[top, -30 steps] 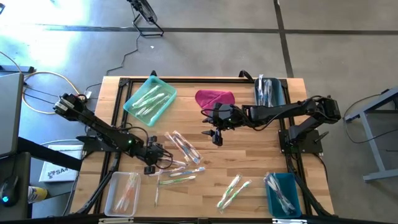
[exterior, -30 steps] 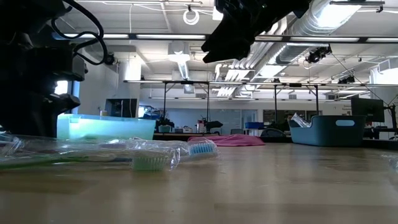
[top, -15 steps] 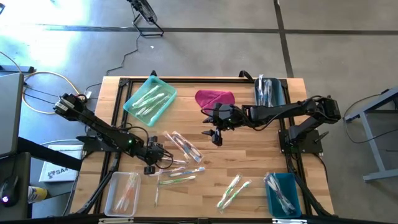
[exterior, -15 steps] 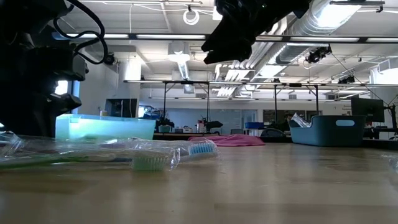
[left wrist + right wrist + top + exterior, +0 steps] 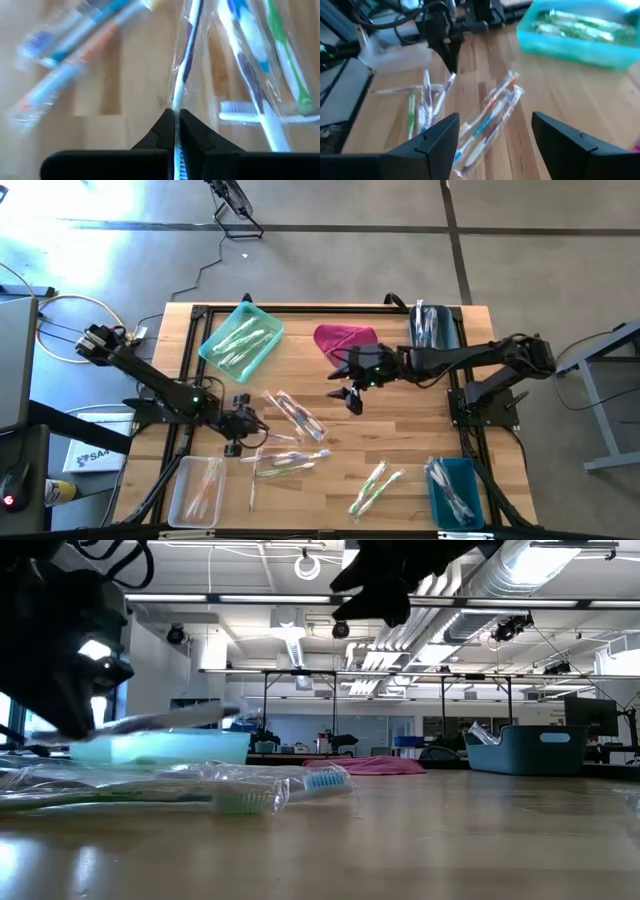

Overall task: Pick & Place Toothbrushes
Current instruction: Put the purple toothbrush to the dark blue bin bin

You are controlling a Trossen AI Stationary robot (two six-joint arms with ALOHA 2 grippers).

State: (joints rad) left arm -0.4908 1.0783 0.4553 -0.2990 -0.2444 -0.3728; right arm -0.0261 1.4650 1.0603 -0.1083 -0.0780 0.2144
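Left hand [image 5: 175, 122] pinched on one wrapped toothbrush [image 5: 184, 75], lifted just off the table [image 5: 400, 430] above the scattered pile. Right hand [image 5: 495, 132] spread wide, empty, hovering mid-table. Brush looks light, stiff; wrapper slick and crinkly, so grip mid-handle, not loose film.

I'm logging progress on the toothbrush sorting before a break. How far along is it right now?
Partly done. Wrapped toothbrushes already lie in the light teal tray, the clear bin and the two dark teal bins. In hand: the left end effector is shut on one wrapped toothbrush, lifted off the table. Left: the loose toothbrushes mid-table and a pair near the front. The right end effector hovers open.
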